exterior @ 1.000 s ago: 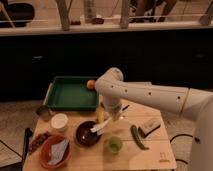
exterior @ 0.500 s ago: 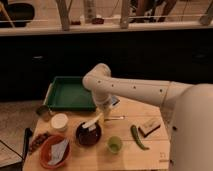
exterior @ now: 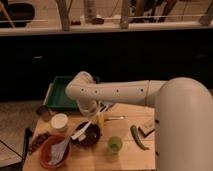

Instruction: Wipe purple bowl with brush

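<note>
The purple bowl (exterior: 88,137) stands on the wooden table (exterior: 125,155) at centre-left. The brush (exterior: 80,131), with a whitish handle, lies slanted across the bowl, its lower end at the bowl's left side. My gripper (exterior: 96,120) hangs from the bent white arm, just above the bowl's far right rim. It is shut on the upper end of the brush. The arm's wrist hides most of the gripper.
An orange-red bowl (exterior: 53,151) with grey stuff sits front left, with a white cup (exterior: 59,121) behind it. A green tray (exterior: 61,95) stands at the back left. A green cup (exterior: 115,144), a green vegetable (exterior: 137,137) and a brown-and-black block (exterior: 147,128) lie to the right.
The arm's bend has swung to the left over the tray's edge. The brush has shifted a little leftward across the purple bowl.
</note>
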Action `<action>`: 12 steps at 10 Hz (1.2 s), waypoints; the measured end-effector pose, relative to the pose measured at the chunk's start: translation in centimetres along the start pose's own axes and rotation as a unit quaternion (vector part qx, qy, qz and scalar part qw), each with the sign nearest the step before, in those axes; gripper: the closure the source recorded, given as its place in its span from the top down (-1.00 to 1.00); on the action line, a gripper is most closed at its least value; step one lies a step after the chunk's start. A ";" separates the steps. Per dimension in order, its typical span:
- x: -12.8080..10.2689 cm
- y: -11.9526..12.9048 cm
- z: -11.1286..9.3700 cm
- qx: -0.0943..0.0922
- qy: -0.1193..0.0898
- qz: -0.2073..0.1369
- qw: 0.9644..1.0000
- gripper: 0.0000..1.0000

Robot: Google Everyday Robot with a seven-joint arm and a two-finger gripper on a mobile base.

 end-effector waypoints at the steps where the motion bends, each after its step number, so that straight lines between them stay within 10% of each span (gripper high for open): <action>1: 0.3 0.6 0.3 -0.001 -0.003 0.006 1.000 -0.99; 7: 8.1 6.5 0.8 0.021 -0.015 0.082 0.996 -0.99; 12: 8.4 3.1 -1.6 0.057 -0.007 0.096 0.994 -0.99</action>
